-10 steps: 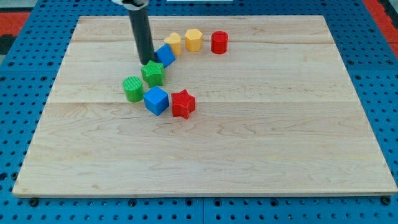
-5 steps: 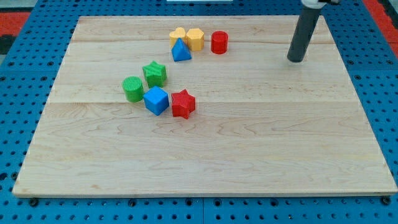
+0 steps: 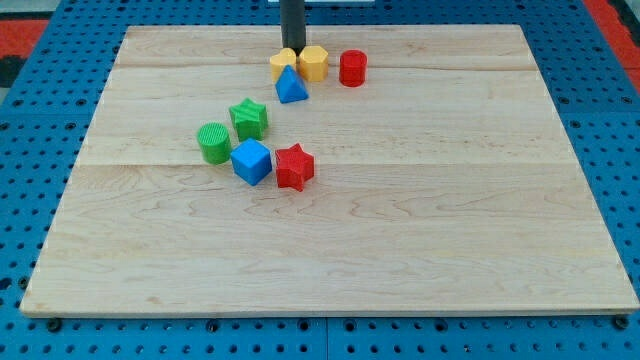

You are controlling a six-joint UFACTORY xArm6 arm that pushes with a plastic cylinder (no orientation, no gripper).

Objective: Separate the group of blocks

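Note:
My tip (image 3: 293,47) stands at the view's top, just behind two yellow blocks, at the seam between the left one (image 3: 283,65) and the hexagonal right one (image 3: 314,63). A blue triangular block (image 3: 291,85) touches the front of the yellow pair. A red cylinder (image 3: 352,68) stands just right of them. Lower left lies a second cluster: a green star (image 3: 248,118), a green cylinder (image 3: 213,142), a blue cube (image 3: 251,161) and a red star (image 3: 294,166), close together.
The blocks lie on a pale wooden board (image 3: 420,200) set on a blue pegboard table (image 3: 40,130). The rod comes down from the view's top edge.
The rod swung from beside the blue triangle and green star to the board's right, then back to behind the yellow blocks. The blue triangle shifted right and the left yellow block shifted slightly left and forward.

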